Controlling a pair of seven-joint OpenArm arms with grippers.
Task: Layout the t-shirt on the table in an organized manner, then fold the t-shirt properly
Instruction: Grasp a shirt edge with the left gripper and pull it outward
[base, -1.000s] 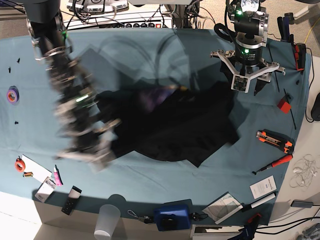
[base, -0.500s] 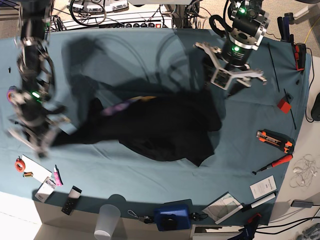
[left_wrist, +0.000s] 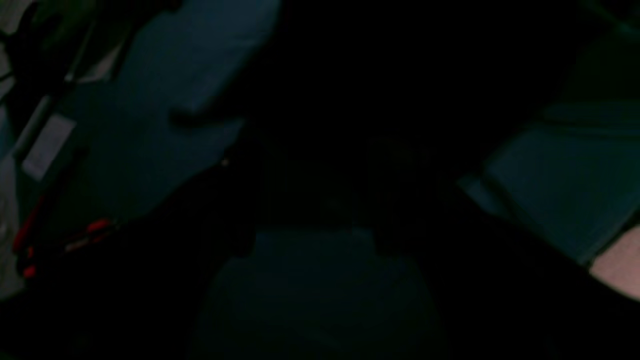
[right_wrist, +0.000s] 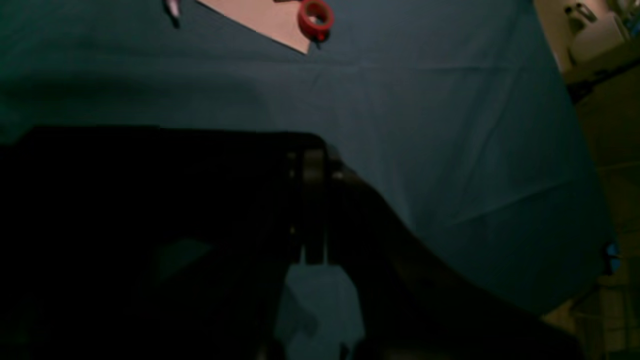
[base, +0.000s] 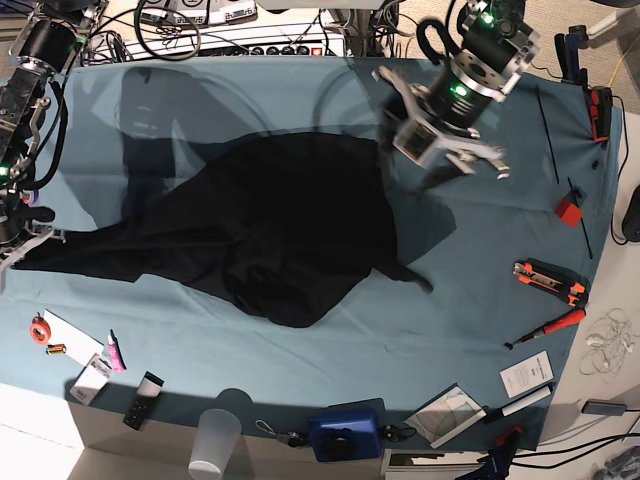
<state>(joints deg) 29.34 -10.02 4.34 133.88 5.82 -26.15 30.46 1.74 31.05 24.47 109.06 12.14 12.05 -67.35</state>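
Since a moment ago we have dragged the t-shirt (base: 270, 230) out toward our right edge of the tabletop (base: 300, 90), so it now lies stretched in a long wedge instead of a bunched heap; we judge the layout step underway, not finished. Our right claw (base: 18, 242) is clamped together on the shirt's drawn-out corner, high over the tabletop's edge. Our left claw (base: 440, 150) stands apart, tilted high over the shirt's opposite edge, holding nothing we can see.
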